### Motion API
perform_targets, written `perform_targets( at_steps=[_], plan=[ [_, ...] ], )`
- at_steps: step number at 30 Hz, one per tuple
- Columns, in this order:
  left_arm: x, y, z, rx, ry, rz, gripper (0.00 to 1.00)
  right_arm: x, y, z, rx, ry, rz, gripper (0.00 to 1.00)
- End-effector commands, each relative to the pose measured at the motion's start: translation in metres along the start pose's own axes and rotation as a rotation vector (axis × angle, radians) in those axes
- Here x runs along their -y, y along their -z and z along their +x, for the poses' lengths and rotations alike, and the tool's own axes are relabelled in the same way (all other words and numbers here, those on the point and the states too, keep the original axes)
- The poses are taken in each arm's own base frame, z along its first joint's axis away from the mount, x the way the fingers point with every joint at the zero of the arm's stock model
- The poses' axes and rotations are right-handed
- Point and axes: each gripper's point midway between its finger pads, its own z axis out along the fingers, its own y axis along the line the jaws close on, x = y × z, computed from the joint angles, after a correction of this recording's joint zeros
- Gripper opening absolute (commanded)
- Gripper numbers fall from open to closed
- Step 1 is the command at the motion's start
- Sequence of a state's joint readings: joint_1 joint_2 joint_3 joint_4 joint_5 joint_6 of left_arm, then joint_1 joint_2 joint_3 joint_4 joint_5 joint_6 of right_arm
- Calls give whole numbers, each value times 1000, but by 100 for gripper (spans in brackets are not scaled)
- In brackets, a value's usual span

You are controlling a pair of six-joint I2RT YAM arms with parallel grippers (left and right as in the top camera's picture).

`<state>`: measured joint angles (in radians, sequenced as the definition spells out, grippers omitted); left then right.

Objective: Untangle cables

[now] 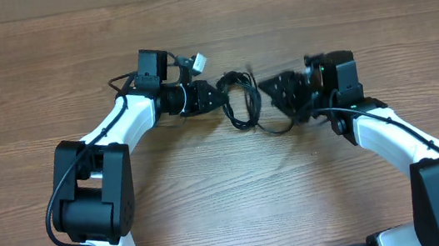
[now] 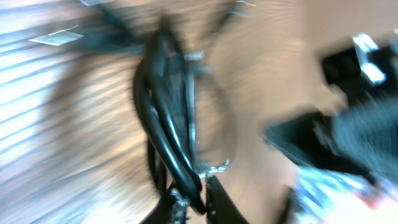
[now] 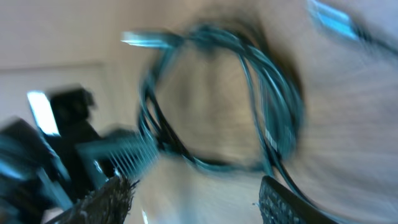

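The cables [image 1: 240,104] are thin black cords in a loose looped bundle at the middle of the wooden table, between my two grippers. My left gripper [image 1: 220,96] is at the bundle's left side. In the blurred left wrist view its jaws [image 2: 194,202] stand nearly together with a strand of the cables [image 2: 165,124] pinched between them. My right gripper [image 1: 270,91] is just right of the bundle. The right wrist view shows it [image 3: 196,199] open, with wide-set fingers [image 3: 286,202] and nothing between them. The cables' loop [image 3: 273,106] lies ahead of it.
A white camera [image 1: 198,61] on its mount sticks up at the left wrist. The wooden table [image 1: 228,189] spreads all round. The right arm's black body [image 2: 348,143] shows close across the bundle in the left wrist view.
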<state>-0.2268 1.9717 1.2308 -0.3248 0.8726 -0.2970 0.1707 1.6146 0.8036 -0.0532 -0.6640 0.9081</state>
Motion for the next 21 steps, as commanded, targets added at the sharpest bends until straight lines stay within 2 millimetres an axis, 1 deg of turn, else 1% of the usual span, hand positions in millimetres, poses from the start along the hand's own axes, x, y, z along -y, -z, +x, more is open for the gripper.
perform_targets(
  at_steps=[1,2,3,4,7,9,12,14,15,16,17,19,21],
  plan=[
    [-46,4,-3,45,50,-259,23,4,5,17,-81,96,7,65],
    [-50,5,2,29,69,-282,32,22,5,17,-61,63,94,65],
    [-50,5,5,20,77,-283,41,31,6,17,-48,49,136,63],
    [-50,5,6,14,83,-283,46,36,6,16,-36,42,166,62],
    [-42,12,1,3,88,-291,54,54,10,11,6,23,256,60],
    [-37,19,-5,-1,77,-328,55,63,12,9,27,13,303,58],
    [-30,33,-19,1,49,-433,48,72,15,8,42,4,347,57],
    [-25,40,-28,12,14,-508,39,74,15,9,45,5,361,53],
    [-23,43,-33,21,-3,-548,33,75,15,9,48,7,369,50],
    [-16,44,-41,45,-44,-607,25,75,14,10,52,15,378,49],
    [-12,42,-45,56,-64,-619,25,74,13,12,46,20,377,49],
    [-6,35,-46,66,-90,-625,30,73,11,15,38,28,377,49],
    [-9,30,-44,69,-83,-667,36,72,9,19,28,37,378,50]
  ],
)
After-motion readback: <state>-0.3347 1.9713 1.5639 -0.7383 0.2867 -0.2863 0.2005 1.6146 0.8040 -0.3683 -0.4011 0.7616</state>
